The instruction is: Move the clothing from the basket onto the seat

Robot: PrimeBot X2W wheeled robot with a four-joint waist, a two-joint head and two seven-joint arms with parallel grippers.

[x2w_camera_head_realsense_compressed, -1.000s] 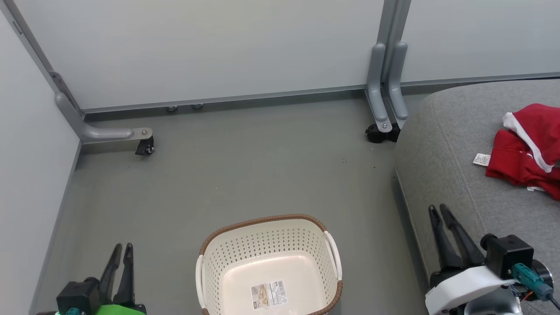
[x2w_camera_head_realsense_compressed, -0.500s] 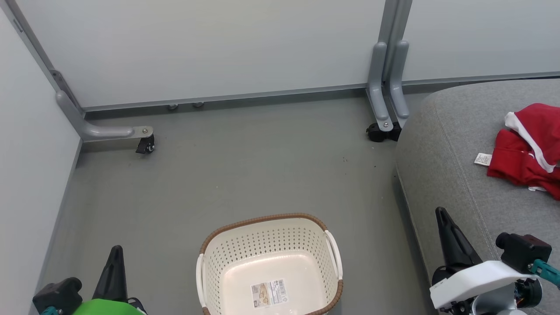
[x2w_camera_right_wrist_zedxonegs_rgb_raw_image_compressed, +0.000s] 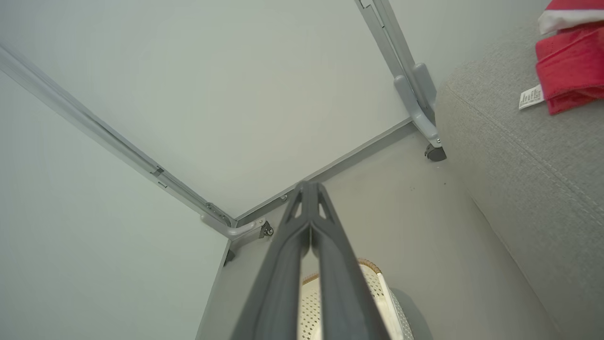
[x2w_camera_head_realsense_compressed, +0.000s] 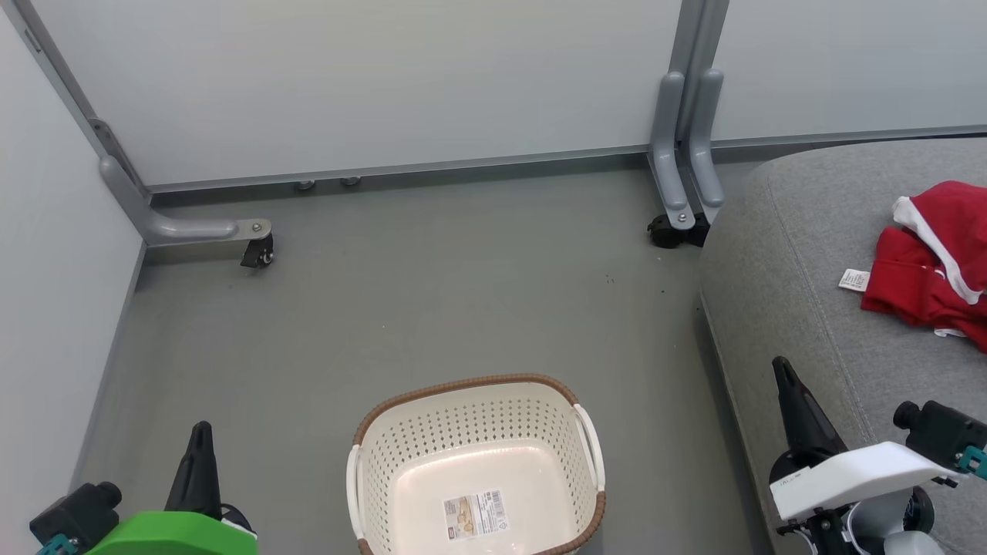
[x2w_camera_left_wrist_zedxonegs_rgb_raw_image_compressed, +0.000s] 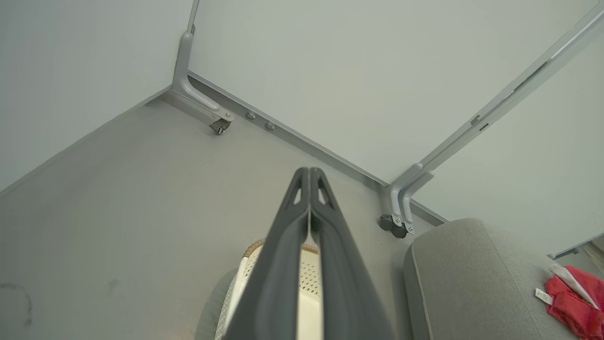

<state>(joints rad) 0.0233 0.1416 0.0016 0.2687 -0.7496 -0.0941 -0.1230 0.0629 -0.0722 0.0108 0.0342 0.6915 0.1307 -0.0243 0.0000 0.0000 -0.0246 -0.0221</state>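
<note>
Currently: basket (x2w_camera_head_realsense_compressed: 463,383) empty; clothing (x2w_camera_head_realsense_compressed: 925,281) on seat (x2w_camera_head_realsense_compressed: 786,254), 3 o'clock; left end effector (x2w_camera_head_realsense_compressed: 202,428), right end effector (x2w_camera_head_realsense_compressed: 779,364) clenched, empty; risk: careless sweep drags clothing off.

Basket (x2w_camera_head_realsense_compressed: 401,443) glossy perforated plastic; seat (x2w_camera_head_realsense_compressed: 779,254) rough woven cloth; clothing (x2w_camera_head_realsense_compressed: 929,281) soft fabric

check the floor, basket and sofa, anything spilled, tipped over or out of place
Nothing stands out: the basket stands upright and empty of clothes on the floor, and the clothing lies bunched on the seat.
</note>
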